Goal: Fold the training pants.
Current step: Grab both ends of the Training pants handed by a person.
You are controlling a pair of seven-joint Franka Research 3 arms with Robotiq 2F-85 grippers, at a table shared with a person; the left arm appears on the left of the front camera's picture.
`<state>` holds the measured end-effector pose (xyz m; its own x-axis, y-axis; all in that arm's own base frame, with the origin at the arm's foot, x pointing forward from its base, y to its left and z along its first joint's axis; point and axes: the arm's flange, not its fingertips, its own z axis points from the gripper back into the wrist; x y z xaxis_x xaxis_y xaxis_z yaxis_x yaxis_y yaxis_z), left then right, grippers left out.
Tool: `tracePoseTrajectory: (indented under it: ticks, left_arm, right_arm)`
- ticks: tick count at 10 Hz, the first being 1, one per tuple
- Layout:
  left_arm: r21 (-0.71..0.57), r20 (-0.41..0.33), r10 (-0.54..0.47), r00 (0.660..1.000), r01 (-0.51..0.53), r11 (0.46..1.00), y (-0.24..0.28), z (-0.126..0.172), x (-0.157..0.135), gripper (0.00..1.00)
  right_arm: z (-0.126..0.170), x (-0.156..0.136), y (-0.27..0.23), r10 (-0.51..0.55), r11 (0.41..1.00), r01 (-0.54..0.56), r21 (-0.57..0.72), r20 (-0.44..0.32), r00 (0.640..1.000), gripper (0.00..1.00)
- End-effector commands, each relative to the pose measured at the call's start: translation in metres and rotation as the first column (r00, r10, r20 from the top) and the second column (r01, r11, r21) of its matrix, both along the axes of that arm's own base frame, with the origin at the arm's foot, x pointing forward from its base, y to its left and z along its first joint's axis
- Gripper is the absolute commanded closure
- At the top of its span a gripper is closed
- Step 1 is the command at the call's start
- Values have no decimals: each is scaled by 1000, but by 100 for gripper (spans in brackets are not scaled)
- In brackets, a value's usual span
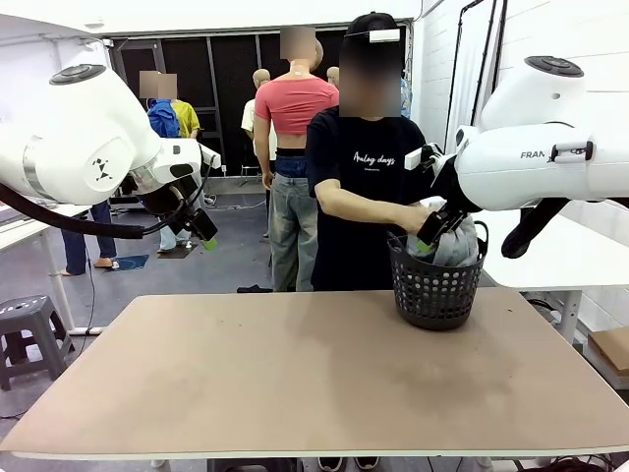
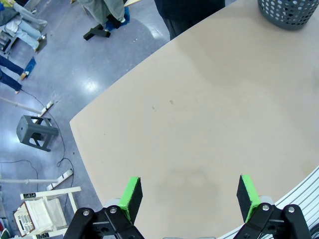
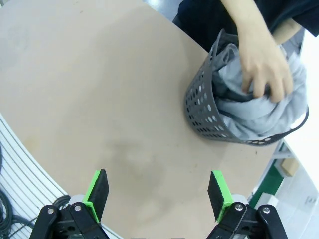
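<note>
A: Now, whereabouts of the training pants (image 3: 259,112)?

B: Bundled up in the black mesh basket (image 3: 202,109), over at the far right of the table (image 1: 295,383), close to the person's edge. Light grey, crumpled, bulging above the rim.

A: Touched by anything?

B: By the person's hand (image 3: 264,69), pressed down onto the cloth inside the basket.

A: And the right gripper (image 3: 158,191)?

B: Spread wide, with green pads (image 3: 99,189) well apart and nothing between them. Held up over bare tabletop, near the basket but clear of it. From the front, seen just before the basket's top, beside the person's forearm.

A: Left gripper (image 2: 189,195)?

B: Likewise parted as far as possible, gripping nothing. Raised above the table's left end, well apart from the basket, aimed down at plain board.
</note>
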<state>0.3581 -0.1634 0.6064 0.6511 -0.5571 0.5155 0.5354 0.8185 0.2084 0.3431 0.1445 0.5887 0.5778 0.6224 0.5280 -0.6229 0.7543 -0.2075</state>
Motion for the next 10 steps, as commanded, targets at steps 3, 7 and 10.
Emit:
tracePoseTrajectory:
  ticks: [3,7,10]
  left_arm:
    - [0,0,0,1000,0,1000,0,0,1,0]
    - [0,0,0,1000,0,1000,0,0,1,0]
    - [0,0,0,1000,0,1000,0,0,1,0]
  right_arm:
    - [2,1,-1,-1,1000,1,2,-1,1000,0]
    - [2,1,-1,-1,1000,1,2,-1,1000,0]
    - [2,1,-1,-1,1000,1,2,-1,1000,0]
